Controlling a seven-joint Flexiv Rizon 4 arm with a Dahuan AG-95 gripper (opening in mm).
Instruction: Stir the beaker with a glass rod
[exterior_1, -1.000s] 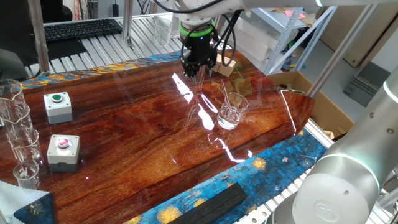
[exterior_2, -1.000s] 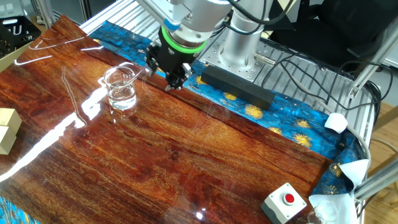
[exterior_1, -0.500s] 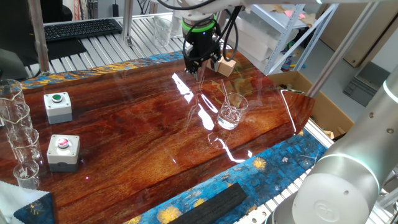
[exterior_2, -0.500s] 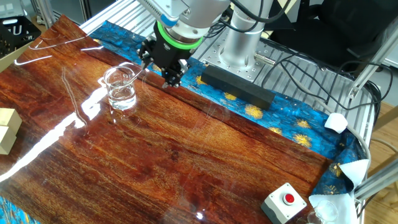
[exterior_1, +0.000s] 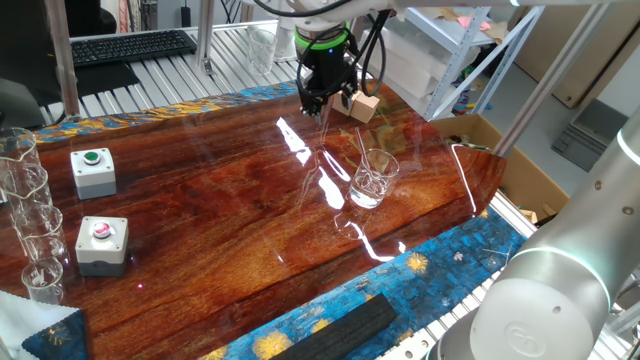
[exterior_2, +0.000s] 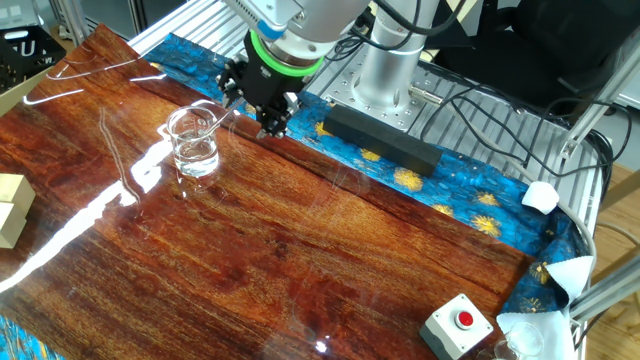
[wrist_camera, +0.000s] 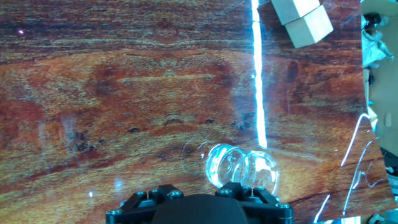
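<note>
One small beaker (exterior_1: 373, 178) stands upright on the shiny wooden surface (exterior_1: 200, 210), with a thin glass rod (exterior_1: 364, 152) leaning inside it. The claw (exterior_1: 320, 108) hangs in the air at about 11 o'clock from the beaker, apart from it. I cannot tell if its fingers are wide or narrow. Two wooden blocks (wrist_camera: 303, 20) sit farther back.

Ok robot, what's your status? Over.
Hand hovers above table beside beaker, not touching; open or shut unclear. Glass rod seems to lean inside beaker. Nothing between hand and beaker.
</note>
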